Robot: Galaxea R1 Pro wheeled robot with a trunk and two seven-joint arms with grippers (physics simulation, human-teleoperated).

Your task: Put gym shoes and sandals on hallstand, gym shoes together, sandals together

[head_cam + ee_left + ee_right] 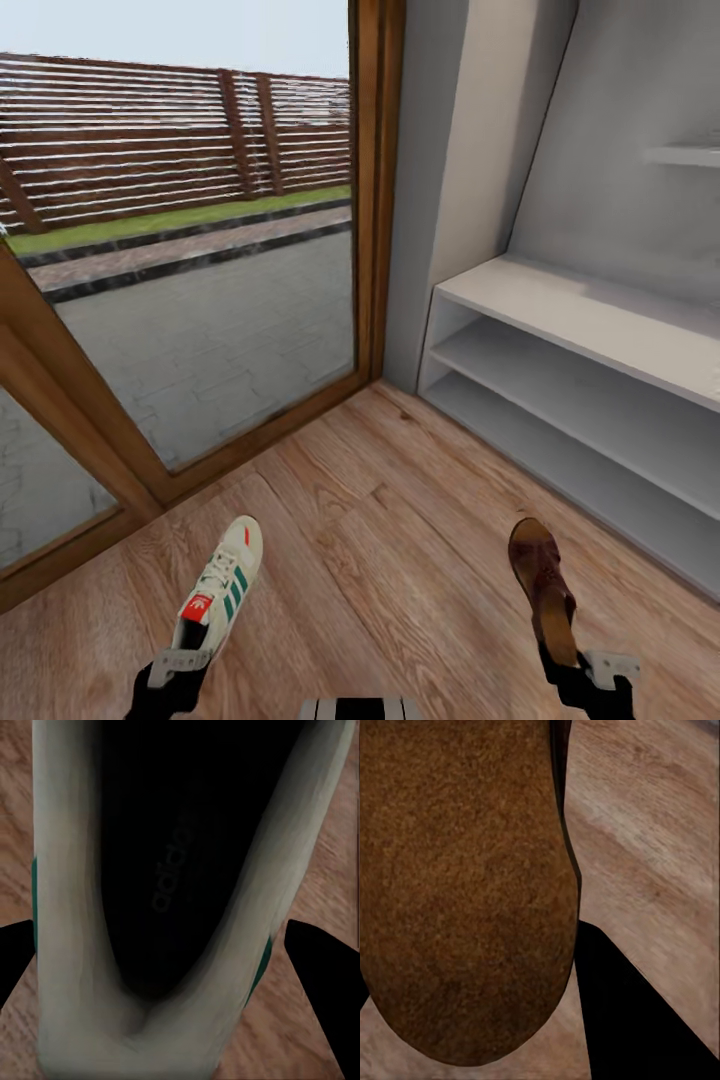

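My left gripper (pixel 180 668) is shut on the heel of a white gym shoe (pixel 222 585) with green stripes, holding it above the wood-plank corridor floor (pixel 380 540). In the left wrist view the shoe's dark opening and pale collar (pixel 67 907) sit between two black fingers (pixel 322 975). My right gripper (pixel 585 672) is shut on the heel end of a brown sandal (pixel 540 585). Its brown footbed (pixel 465 885) looms close in the right wrist view beside one black finger (pixel 637 1012). The pale hallstand (pixel 580 310) stands ahead at the right, its bench top and two open shelves bare.
A large glass door with a brown wooden frame (pixel 375 200) runs along the left and ahead, with a paved yard and fence outside. A grey wall strip (pixel 430 180) separates it from the hallstand. An upper shelf edge (pixel 685 155) shows at the far right.
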